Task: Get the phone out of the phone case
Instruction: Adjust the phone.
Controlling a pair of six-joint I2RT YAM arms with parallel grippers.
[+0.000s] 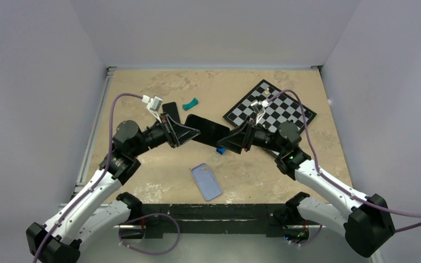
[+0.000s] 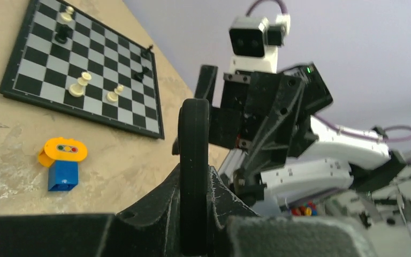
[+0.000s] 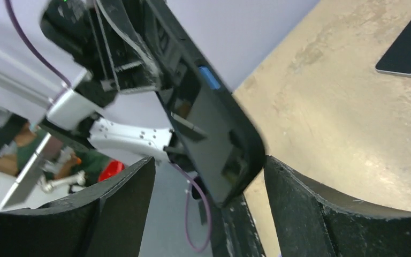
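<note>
Black cased phone [image 1: 208, 130], mid-frame, clamped at its left end by the left gripper [image 1: 193, 133]. The right gripper [image 1: 223, 143] straddles the other end, jaws apart. It should close on that whole end, so the left gripper can let go.

You had bare table [image 1: 159, 175] to pass over at the near left and along the far edge. The black phone [image 1: 208, 130], held up at the centre, barred the middle, with a toy block [image 1: 220, 149] just by its right end. The chessboard [image 1: 246, 112] filled the far right, and a blue case [image 1: 206, 181] lay near centre.
</note>
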